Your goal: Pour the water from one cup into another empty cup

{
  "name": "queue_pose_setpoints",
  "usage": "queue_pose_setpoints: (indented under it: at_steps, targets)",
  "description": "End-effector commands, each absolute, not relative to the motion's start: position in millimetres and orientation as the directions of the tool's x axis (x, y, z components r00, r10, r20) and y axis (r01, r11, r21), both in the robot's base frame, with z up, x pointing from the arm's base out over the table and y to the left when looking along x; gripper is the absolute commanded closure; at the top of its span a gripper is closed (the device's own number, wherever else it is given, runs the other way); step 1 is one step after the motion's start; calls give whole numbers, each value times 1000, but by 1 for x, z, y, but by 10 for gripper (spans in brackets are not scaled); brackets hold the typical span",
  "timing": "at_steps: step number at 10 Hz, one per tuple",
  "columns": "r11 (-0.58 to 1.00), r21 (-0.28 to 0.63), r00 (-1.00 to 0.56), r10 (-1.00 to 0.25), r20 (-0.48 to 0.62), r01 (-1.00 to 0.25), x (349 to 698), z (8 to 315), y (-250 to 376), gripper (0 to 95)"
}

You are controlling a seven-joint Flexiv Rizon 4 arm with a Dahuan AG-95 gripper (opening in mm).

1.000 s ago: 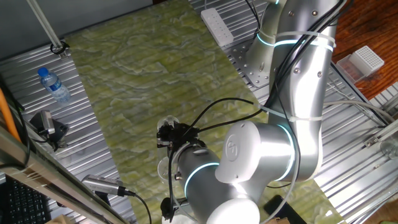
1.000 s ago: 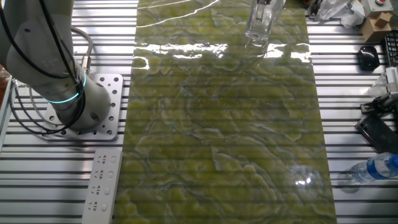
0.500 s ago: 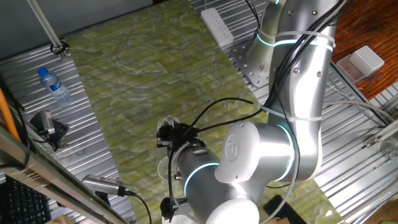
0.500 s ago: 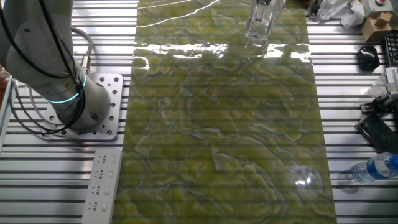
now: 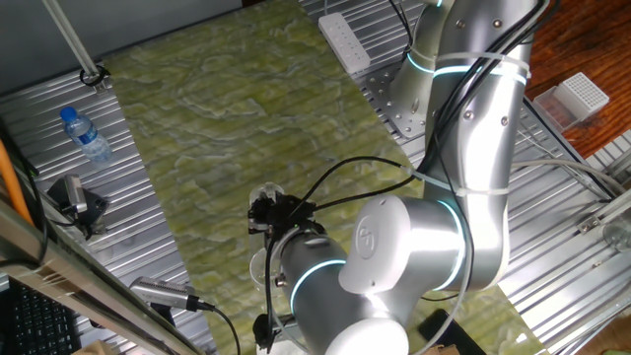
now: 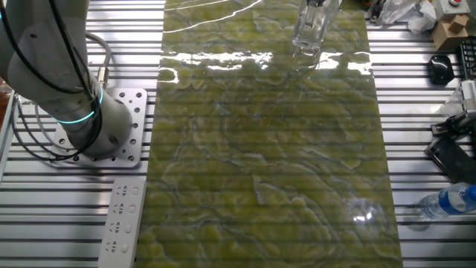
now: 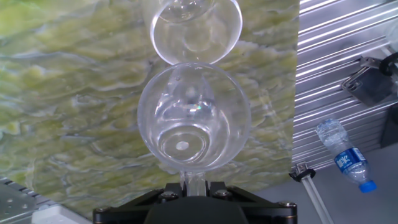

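In the hand view my gripper (image 7: pixel 194 185) is shut on the handle of a clear glass cup (image 7: pixel 194 118), whose round bowl fills the middle of the frame over the green marbled mat (image 7: pixel 74 93). A second clear glass (image 7: pixel 191 28) stands just beyond it at the top edge, their rims overlapping in view. I cannot make out the water (image 7: pixel 181 144) beyond faint glints low in the held bowl. In one fixed view the gripper (image 5: pixel 268 212) shows at the end of the arm. In the other fixed view the glass (image 6: pixel 308 28) shows at the mat's far edge.
A small blue-capped plastic bottle (image 7: pixel 345 155) lies on the metal slats right of the mat; it also shows in the fixed views (image 5: pixel 87 136) (image 6: pixel 450 201). A black clamp (image 7: pixel 373 81) lies near it. A white power strip (image 6: pixel 119 223) sits by the arm base (image 6: pixel 97 126).
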State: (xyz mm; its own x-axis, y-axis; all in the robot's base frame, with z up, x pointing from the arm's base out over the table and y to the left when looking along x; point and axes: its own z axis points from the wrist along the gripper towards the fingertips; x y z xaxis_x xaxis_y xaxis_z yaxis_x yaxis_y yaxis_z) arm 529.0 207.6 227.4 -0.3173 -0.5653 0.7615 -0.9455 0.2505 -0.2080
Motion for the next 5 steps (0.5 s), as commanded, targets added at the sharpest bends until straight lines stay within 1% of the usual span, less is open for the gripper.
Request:
queue_pose_setpoints:
  at_steps: [1, 5]
  targets:
    - [248, -207, -315, -565, 763, -946, 529, 228, 208, 950]
    - [240, -204, -306, -556, 772, -949, 529, 228, 208, 950]
